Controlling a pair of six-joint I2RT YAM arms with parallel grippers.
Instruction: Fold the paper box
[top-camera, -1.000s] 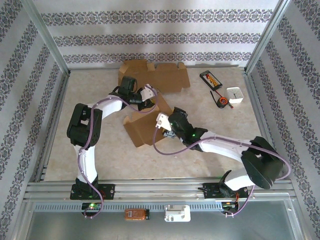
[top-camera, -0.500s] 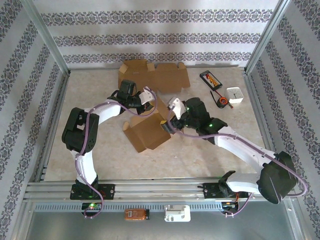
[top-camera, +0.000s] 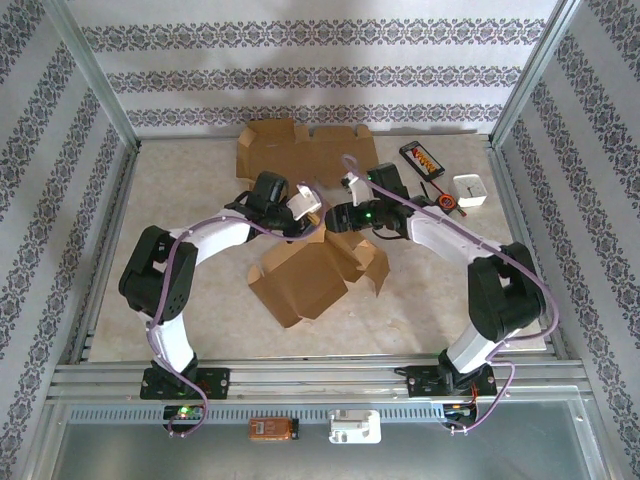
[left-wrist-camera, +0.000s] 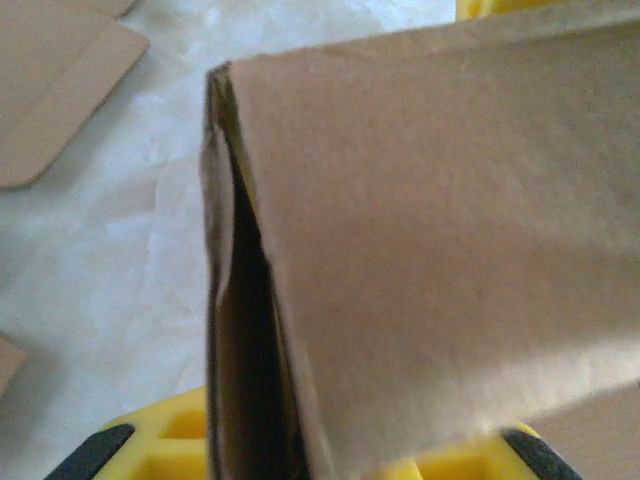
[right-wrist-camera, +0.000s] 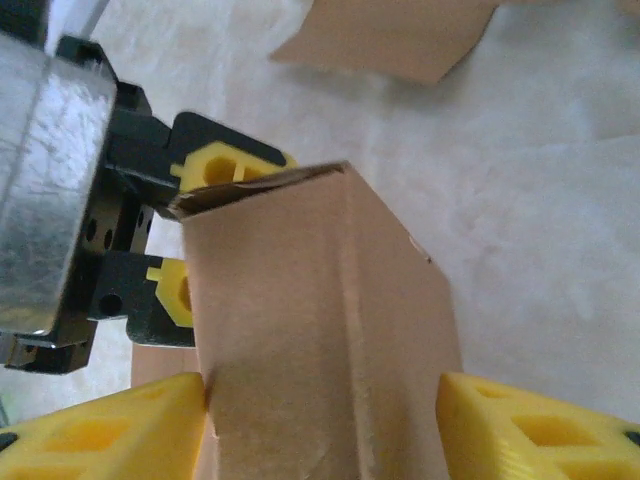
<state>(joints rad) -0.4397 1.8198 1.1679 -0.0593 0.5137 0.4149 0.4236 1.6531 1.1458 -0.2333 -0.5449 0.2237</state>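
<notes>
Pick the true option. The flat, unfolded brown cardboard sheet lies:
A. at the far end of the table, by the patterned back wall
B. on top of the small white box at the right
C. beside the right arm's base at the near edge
A: the flat brown cardboard sheet lies by the back wall, beyond the half-folded brown cardboard box in the middle of the table.

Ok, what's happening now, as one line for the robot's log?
paper box: half folded, on table | left gripper: shut on box flap | right gripper: open, straddling that flap
</notes>
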